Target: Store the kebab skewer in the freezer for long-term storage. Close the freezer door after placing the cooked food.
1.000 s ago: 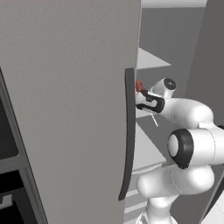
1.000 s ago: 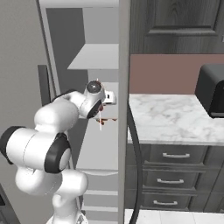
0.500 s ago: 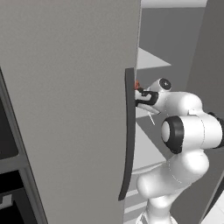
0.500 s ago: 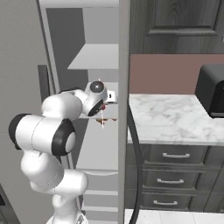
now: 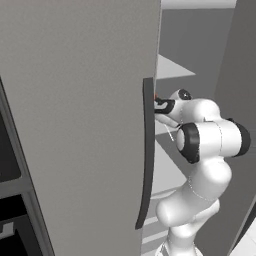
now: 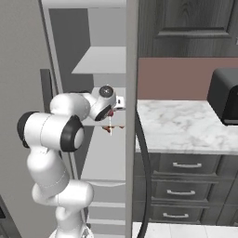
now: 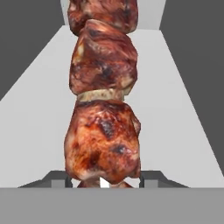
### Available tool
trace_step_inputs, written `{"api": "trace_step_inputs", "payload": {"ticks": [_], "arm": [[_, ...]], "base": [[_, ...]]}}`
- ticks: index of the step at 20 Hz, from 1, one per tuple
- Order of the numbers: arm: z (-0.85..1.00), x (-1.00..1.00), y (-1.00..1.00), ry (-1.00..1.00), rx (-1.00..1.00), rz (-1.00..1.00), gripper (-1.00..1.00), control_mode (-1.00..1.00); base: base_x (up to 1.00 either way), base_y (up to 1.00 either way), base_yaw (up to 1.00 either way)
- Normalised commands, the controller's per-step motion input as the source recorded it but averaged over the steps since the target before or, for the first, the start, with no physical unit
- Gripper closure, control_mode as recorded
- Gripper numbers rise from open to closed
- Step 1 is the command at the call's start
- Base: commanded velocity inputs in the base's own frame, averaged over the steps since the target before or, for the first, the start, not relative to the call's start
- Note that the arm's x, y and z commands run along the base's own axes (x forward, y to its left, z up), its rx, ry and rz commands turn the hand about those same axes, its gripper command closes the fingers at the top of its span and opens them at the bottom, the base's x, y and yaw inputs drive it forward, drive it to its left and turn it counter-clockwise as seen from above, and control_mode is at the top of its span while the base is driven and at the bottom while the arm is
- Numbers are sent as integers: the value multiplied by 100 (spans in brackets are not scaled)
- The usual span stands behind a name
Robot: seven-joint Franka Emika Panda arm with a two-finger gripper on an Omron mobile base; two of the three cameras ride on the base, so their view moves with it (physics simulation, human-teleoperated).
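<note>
I see my gripper [image 7: 104, 178] clamped on the kebab skewer [image 7: 103, 94], holding it over a white shelf [image 7: 39, 113] inside the freezer [image 6: 100, 60]; the freezer door [image 5: 75, 125] stands open beside the arm.

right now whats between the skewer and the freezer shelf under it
Nothing. In the hand view the kebab skewer, clamped in the gripper, hangs over a bare white freezer shelf.
</note>
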Motion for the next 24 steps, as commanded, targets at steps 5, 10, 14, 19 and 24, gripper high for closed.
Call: {"api": "trace_step_inputs", "payload": {"ticks": [5, 10, 14, 19, 24], "arm": [[-8, 17, 0, 0, 0, 1, 100, -100], [-12, 23, 0, 0, 0, 0, 100, -100], [-11, 21, 3, 0, 0, 0, -100, -100], [-2, 8, 8, 0, 0, 0, -100, -100], [0, 0, 3, 0, 0, 0, -100, -100]], "base": [[0, 0, 0], [0, 0, 0], [0, 0, 0], [0, 0, 0], [0, 0, 0]]}}
